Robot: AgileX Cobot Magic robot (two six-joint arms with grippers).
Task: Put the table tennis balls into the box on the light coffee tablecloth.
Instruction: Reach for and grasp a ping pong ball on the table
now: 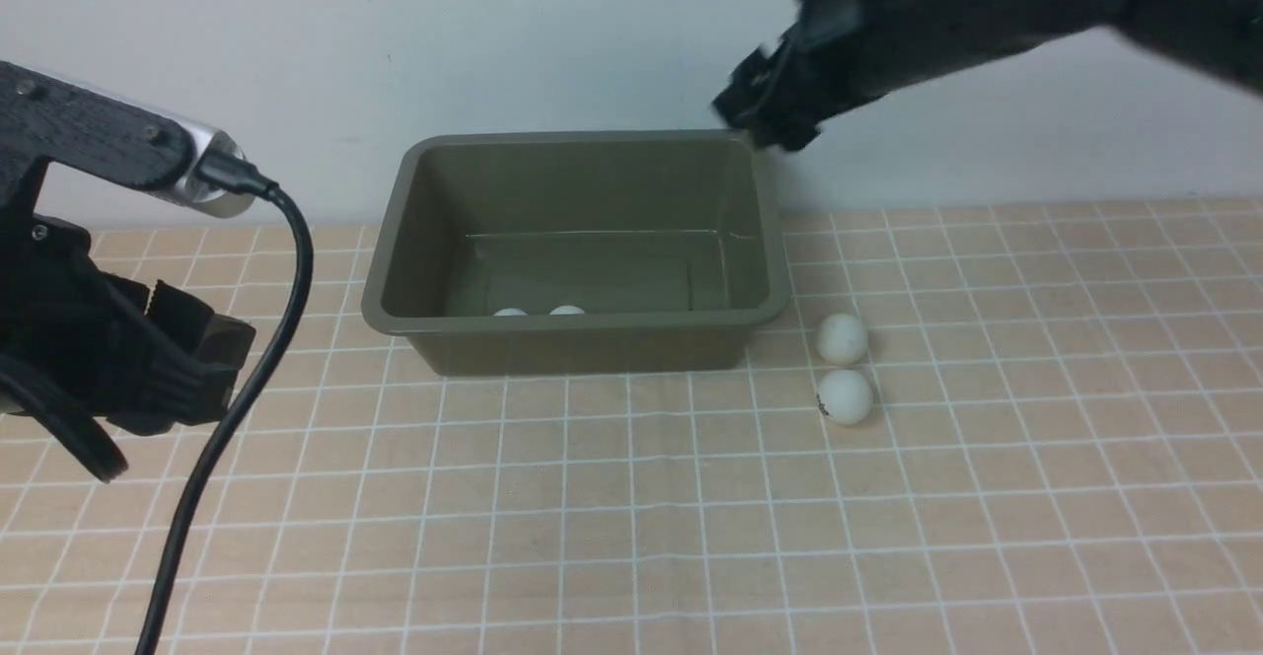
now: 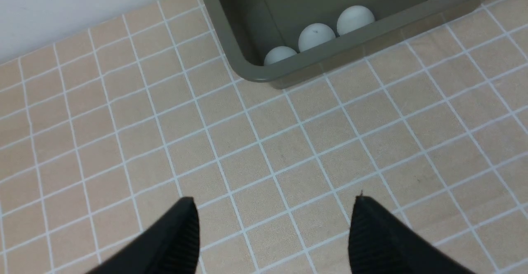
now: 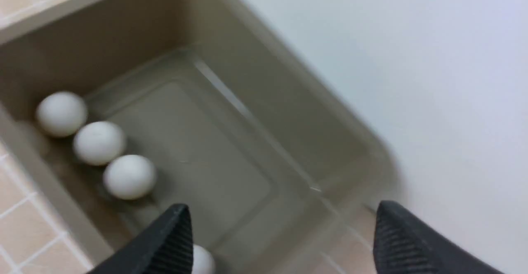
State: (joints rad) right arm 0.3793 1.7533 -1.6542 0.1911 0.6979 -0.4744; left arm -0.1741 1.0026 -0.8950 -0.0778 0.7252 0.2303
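so the right gripper (image 3: 282,210) hangs empty, jaws wide apart, over the far right corner of the box (image 1: 592,349), left gripper (image 2: 274,201) spread too at the left, four table tennis balls (image 2: 316,36) inside along the near wall, two more balls (image 1: 842,338) on the tablecloth (image 1: 631,517) just right of it

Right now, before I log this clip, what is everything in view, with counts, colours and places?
table tennis balls in the box: four, white, along its near wall
table tennis balls on the cloth: two, white, just right of the box's near right corner, one behind the other
box: one, olive-green, far middle of the cloth, by the wall
tablecloth: one, light tan with white grid, under everything
wall: one, white, behind the box
cable: one, black, hanging at the left arm
left gripper: one, black, open and empty, over bare cloth
right gripper: one, black, open and empty, above the box's far right corner
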